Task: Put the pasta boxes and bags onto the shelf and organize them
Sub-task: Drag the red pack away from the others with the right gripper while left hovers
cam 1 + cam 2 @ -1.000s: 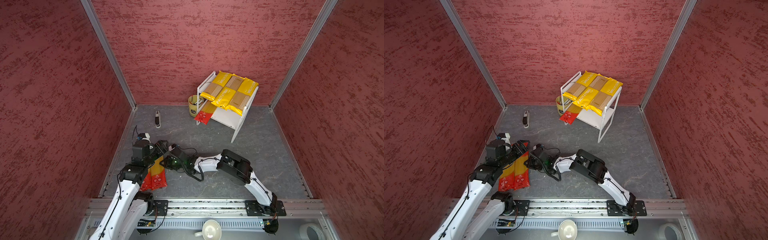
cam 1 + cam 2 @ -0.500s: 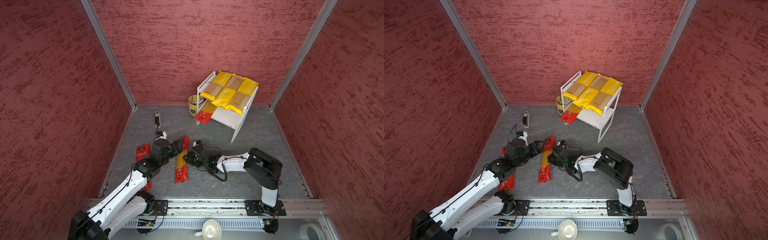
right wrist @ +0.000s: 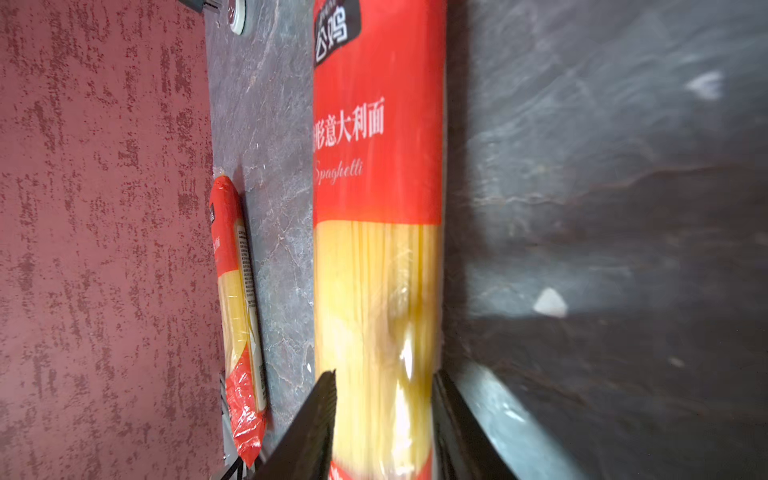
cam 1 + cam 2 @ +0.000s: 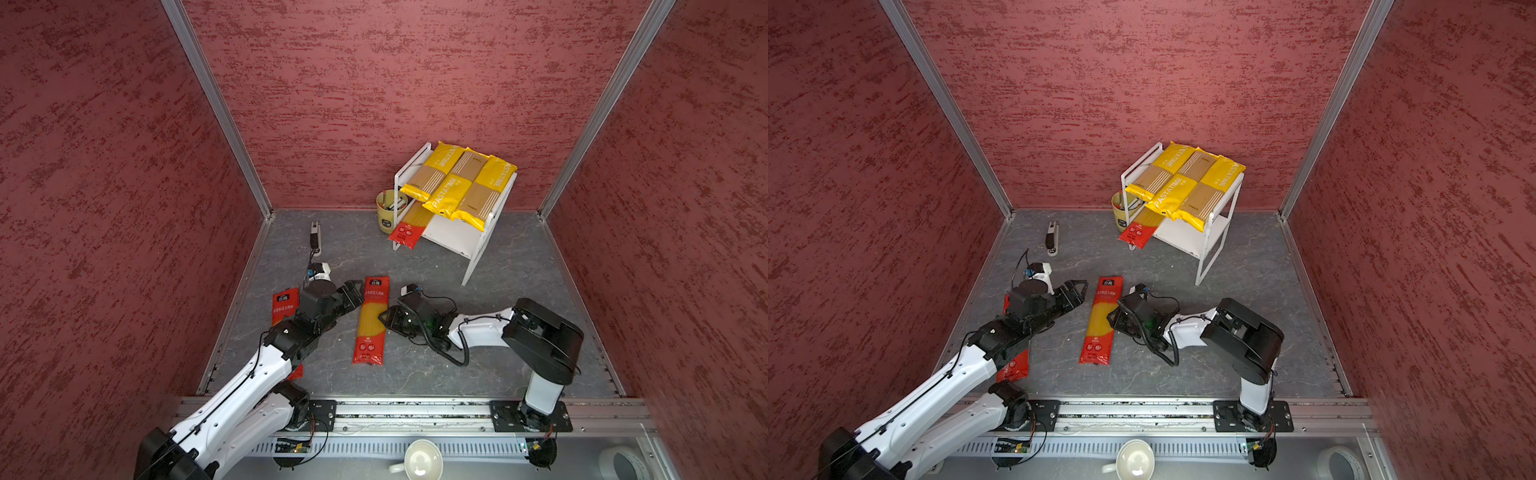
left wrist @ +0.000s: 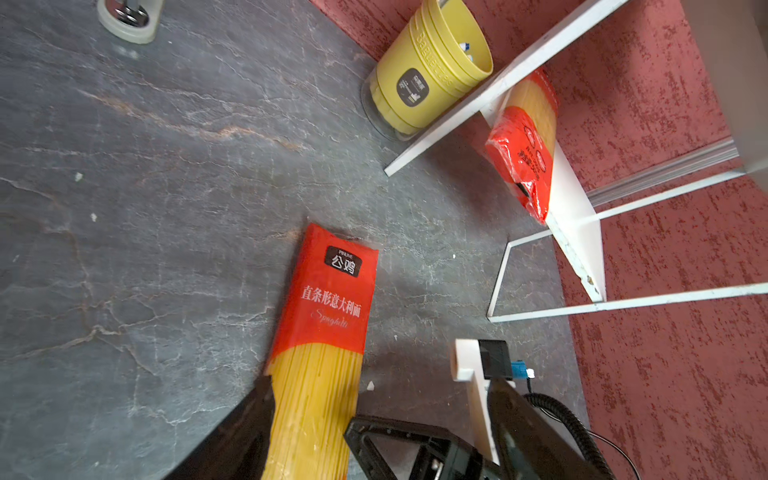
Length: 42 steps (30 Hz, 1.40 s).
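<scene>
Three yellow pasta packs (image 4: 457, 185) (image 4: 1183, 185) lie across the top of the white shelf (image 4: 457, 239) (image 4: 1187, 241). One red-ended pack (image 4: 409, 226) (image 5: 523, 158) sticks out of its lower board. Another red-ended pack (image 4: 371, 320) (image 4: 1101, 320) (image 5: 328, 299) (image 3: 374, 166) lies flat mid-floor. My right gripper (image 4: 384, 318) (image 3: 384, 378) is at its right edge, fingers apart on either side of the yellow middle. My left gripper (image 4: 358, 296) (image 5: 382, 382) stands open at its upper left, holding nothing. A third red-ended pack (image 4: 285, 305) (image 3: 232, 270) lies partly under the left arm.
A yellow cup of pens (image 4: 388, 214) (image 5: 428, 70) stands against the shelf's left side. A small black-and-white device (image 4: 315, 237) lies near the back left corner. Red walls close in three sides. A white mug (image 4: 417, 461) sits beyond the front rail.
The right gripper drew one red-ended pack from the left pile to mid-floor, then its jaws came apart. The left arm stretched out towards the middle.
</scene>
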Each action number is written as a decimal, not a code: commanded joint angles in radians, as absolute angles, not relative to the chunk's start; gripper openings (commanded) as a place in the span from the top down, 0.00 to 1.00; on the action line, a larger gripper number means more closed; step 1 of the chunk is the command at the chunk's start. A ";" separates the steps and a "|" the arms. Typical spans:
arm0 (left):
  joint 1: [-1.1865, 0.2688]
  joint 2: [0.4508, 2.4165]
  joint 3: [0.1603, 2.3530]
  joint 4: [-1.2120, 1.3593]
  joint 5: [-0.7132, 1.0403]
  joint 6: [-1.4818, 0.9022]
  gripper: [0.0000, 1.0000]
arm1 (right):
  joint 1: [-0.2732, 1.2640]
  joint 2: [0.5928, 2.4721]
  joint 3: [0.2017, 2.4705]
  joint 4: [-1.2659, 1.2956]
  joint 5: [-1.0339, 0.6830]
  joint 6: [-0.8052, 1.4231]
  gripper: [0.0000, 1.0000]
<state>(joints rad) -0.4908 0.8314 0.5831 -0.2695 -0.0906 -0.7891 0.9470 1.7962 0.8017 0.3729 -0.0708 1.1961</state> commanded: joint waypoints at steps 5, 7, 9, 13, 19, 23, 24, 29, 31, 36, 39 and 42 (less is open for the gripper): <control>-0.463 0.847 0.586 -0.259 -0.028 -0.785 0.20 | 0.909 1.748 0.791 0.365 -0.164 1.119 0.41; -0.456 0.845 0.585 -0.269 -0.002 -0.780 0.20 | 0.891 1.757 0.788 0.382 -0.201 1.114 0.38; -0.440 0.829 0.574 -0.278 0.022 -0.782 0.20 | 0.882 1.761 0.782 0.400 -0.220 1.115 0.36; -0.374 0.792 0.536 -0.286 0.099 -0.799 0.20 | 0.884 1.801 0.778 0.459 -0.245 1.144 0.37; -0.308 0.683 0.492 -0.393 0.147 -0.802 0.20 | 0.900 1.847 0.802 0.502 -0.236 1.196 0.38; -0.276 0.624 0.455 -0.436 0.163 -0.804 0.20 | 0.916 1.886 0.831 0.514 -0.229 1.207 0.38; -0.265 0.617 0.448 -0.446 0.165 -0.805 0.20 | 0.917 1.897 0.840 0.515 -0.224 1.211 0.38; -0.238 0.604 0.438 -0.454 0.187 -0.811 0.20 | 0.928 1.955 0.886 0.524 -0.179 1.247 0.40; -0.238 0.602 0.441 -0.453 0.188 -0.817 0.20 | 0.935 1.980 0.903 0.536 -0.166 1.262 0.43; -0.236 0.581 0.454 -0.474 0.180 -0.822 0.20 | 0.948 2.002 0.902 0.608 -0.141 1.294 0.65; -0.231 0.564 0.467 -0.490 0.183 -0.828 0.20 | 0.955 1.995 0.893 0.654 -0.131 1.317 0.80; -0.218 0.546 0.495 -0.521 0.184 -0.840 0.20 | 0.960 1.969 0.871 0.714 -0.108 1.343 0.90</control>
<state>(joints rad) -0.2340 0.5655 0.4522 -0.4873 0.1799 -0.8265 0.9470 1.9972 0.8902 0.6098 -0.1623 1.2877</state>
